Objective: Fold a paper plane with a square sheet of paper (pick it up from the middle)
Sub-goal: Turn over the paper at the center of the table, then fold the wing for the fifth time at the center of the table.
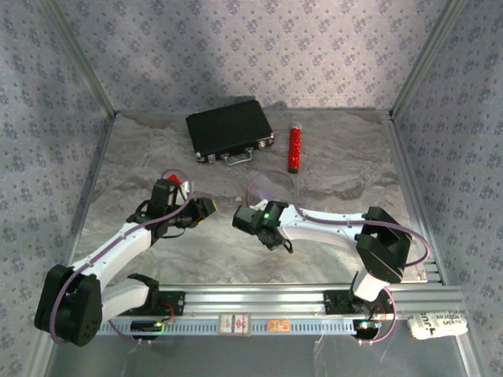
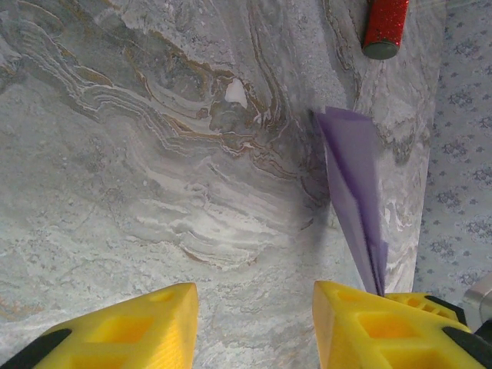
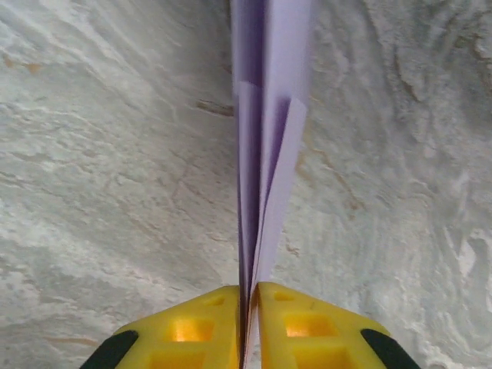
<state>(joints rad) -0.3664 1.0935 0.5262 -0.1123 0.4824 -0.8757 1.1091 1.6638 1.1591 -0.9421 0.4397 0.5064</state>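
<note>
Right fingers [image 3: 288, 327]: my yellow pair, clenched on the plane. The two tips stand almost together, and the paper runs into the thin slit between them.
Plane [image 3: 270, 154]: pale lilac paper folded into several long layers. It reaches straight away from my right fingers, above the tabletop [image 3: 115, 154].
Plane, left wrist view [image 2: 352, 177]: a narrow dart, broad at the far end and tapering toward my left fingers. A dark shadow lies on the tabletop [image 2: 115, 154] just beside it.
Left fingers [image 2: 361, 327]: released. The two yellow tips stand well apart with bare tabletop between them. The plane's thin end meets the upper edge of one tip, and I cannot tell whether it touches.
Arms, top view: my left arm [image 1: 118, 247] and right arm [image 1: 330, 228] bend inward. Their ends face each other near the middle of the tabletop [image 1: 338, 165]. The yellow of my left fingers [image 1: 206, 206] shows at the end of the left arm.
Tabletop: grey marbled surface, enclosed by patterned walls [image 1: 236, 47].
Case [image 1: 229, 129]: black, lying flat at the far side, its handle toward me.
Cylinder [image 1: 295, 148]: red and glittery, lying near the case on its right, apart from it. In the left wrist view the cylinder's [image 2: 386, 27] end shows beyond the plane's broad end, apart from it.
</note>
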